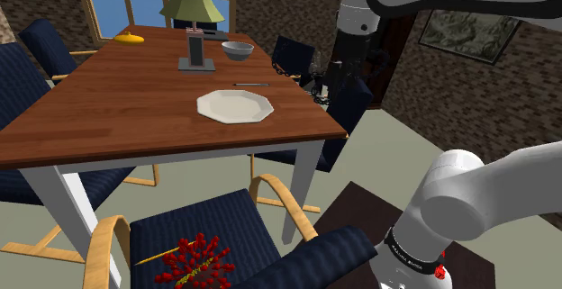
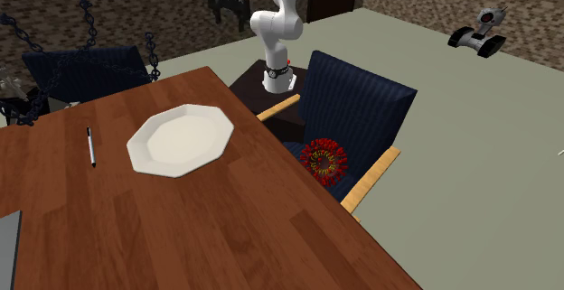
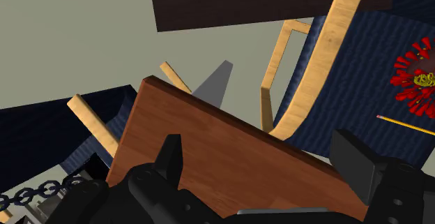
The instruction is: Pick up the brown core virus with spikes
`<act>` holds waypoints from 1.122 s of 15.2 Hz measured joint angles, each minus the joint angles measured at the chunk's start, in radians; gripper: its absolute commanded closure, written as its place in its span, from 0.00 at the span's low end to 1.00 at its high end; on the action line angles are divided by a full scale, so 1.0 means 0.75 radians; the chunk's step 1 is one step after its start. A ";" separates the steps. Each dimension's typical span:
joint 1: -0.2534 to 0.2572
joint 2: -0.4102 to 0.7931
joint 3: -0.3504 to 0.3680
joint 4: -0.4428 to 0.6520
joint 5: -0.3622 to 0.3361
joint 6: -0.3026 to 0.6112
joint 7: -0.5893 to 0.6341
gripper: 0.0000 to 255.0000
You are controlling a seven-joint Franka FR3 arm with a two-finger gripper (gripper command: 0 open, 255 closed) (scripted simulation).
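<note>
End effector (image 3: pixel 263 157) of mine hangs with fingers apart, empty, looking down on a corner of the surface (image 3: pixel 202 139). Virus (image 2: pixel 324 160), red-spiked with a brownish core, lies on the blue chair (image 2: pixel 361 98) seat, well apart from it.

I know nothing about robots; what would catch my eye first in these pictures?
A red-spiked virus model lies on the seat of a dark blue armchair beside the wooden table, easily the oddest sight. A white plate sits on that table, and the robot's black claw, fingers apart, faces a corner of the table.
</note>
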 measured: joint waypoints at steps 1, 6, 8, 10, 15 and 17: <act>0.000 0.000 0.000 0.000 0.000 0.000 0.000 0.00; 0.013 0.021 0.031 -0.127 0.086 0.123 0.109 0.00; 0.023 0.055 0.049 -0.176 0.132 0.197 0.162 0.00; 0.036 0.080 0.072 -0.225 0.180 0.263 0.218 0.00; 0.076 0.200 0.130 -0.320 0.307 0.469 0.344 0.00; 0.090 0.266 0.148 -0.342 0.355 0.556 0.382 0.00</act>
